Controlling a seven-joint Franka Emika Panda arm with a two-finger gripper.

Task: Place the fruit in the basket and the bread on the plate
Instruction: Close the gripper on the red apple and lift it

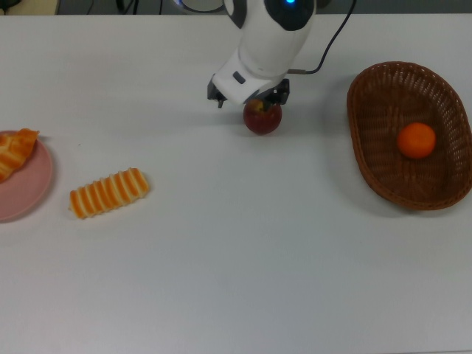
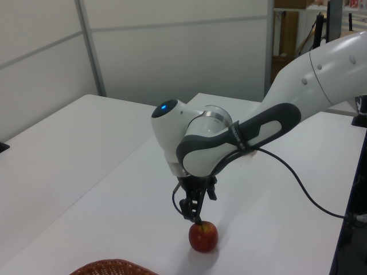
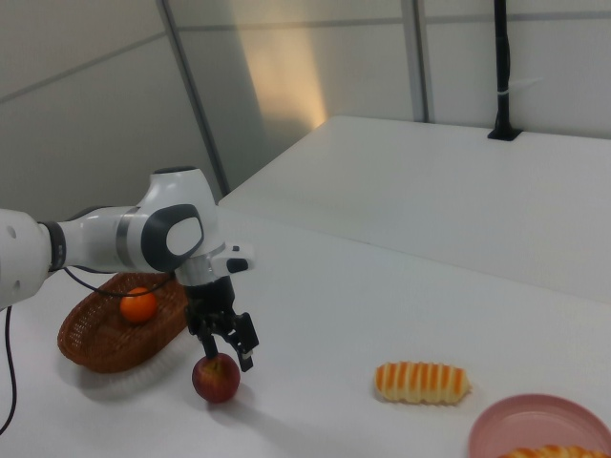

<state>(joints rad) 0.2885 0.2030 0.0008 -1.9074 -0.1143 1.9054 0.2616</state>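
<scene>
A: Where is everything?

B: The basket [image 1: 369,118] fills the top view's right side with the orange [image 1: 417,140] inside. The plate [image 1: 26,193], cut off at the top view's left edge, carries the braided loaf [image 1: 15,151]; the ridged loaf [image 1: 109,192] lies beside it.

A: And the fingers?

B: The gripper [image 3: 226,345] hangs spread just over the apple [image 3: 216,378], near the right view's lower left, holding nothing. Whether the tips touch it, I cannot tell.
</scene>
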